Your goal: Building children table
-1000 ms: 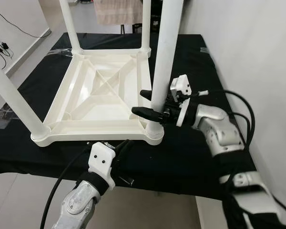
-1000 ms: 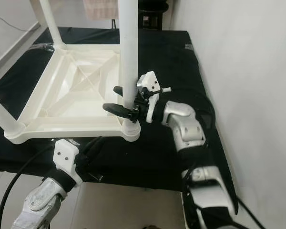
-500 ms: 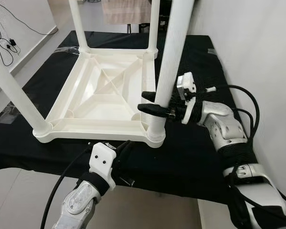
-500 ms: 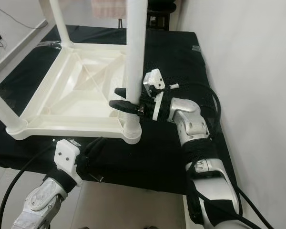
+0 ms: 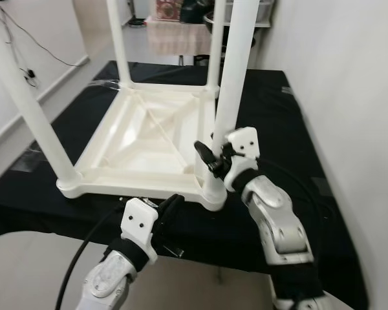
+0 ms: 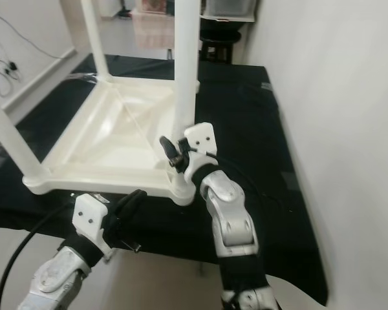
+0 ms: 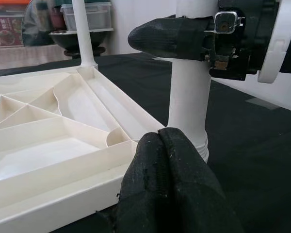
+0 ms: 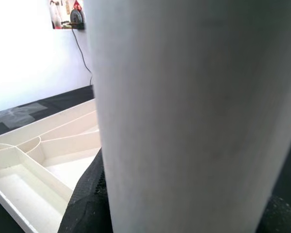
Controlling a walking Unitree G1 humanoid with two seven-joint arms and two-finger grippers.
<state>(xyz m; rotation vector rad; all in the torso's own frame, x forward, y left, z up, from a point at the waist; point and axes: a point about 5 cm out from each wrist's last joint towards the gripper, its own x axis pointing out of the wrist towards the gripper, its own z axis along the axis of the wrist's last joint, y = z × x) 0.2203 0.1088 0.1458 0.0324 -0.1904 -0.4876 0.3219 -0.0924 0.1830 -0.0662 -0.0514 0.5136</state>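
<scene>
A white plastic children's table (image 5: 142,139) lies upside down on the black-covered worktop (image 5: 271,123), its legs pointing up. My right gripper (image 5: 211,159) is shut on the near right leg (image 5: 231,84), just above its socket in the corner. In the left wrist view one right finger (image 7: 174,36) wraps the front of that leg (image 7: 190,102). My left gripper (image 5: 167,210) is shut with nothing in it. It hovers low at the worktop's front edge, just below the table's near rim (image 7: 63,179).
A white wall (image 5: 349,97) runs close along the worktop's right side. At the left is open floor (image 5: 26,135). A black cable (image 5: 81,255) trails from my left arm. Storage boxes and a bowl stand beyond the far edge.
The view has shifted. My right forearm now reaches the leg from the front rather than from the right, with its gripper still on the leg. The left gripper has stayed put.
</scene>
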